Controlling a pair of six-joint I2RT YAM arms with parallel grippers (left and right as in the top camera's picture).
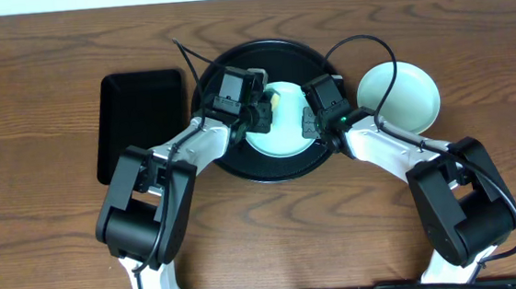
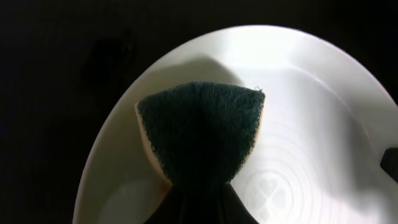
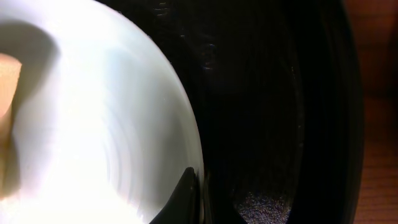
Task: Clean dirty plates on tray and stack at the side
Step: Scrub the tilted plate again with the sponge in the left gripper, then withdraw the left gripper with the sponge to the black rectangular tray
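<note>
Counting from the overhead view: two plates are seen, one round black tray (image 1: 260,48), one rectangular black tray (image 1: 141,121), one sponge (image 1: 279,97) and two grippers.

A mint-aqua plate (image 1: 281,143) lies inside the round black tray, partly covered by both grippers. A second mint-aqua plate (image 1: 398,96) rests on the wooden table (image 1: 31,70), just beside the tray's right rim. Whether another plate lies beneath either one cannot be told.

The left gripper (image 1: 263,114) is closed on the sponge. In the left wrist view the dark green scouring face is turned to the camera and a thin tan edge shows. The sponge is pinched at its lower end, and the fingers there are lost in shadow. Behind the sponge the plate looks washed out to near white.

The right gripper (image 1: 310,122) is at the plate's right edge. In the right wrist view the rim is seen between two dark fingertips (image 3: 185,194) set close together, which are cut off by the bottom of the frame. The plate's colour is washed out there too.

The rectangular black tray is set left of the round one. A black cable (image 1: 360,39) arches over the round tray's right rim.
</note>
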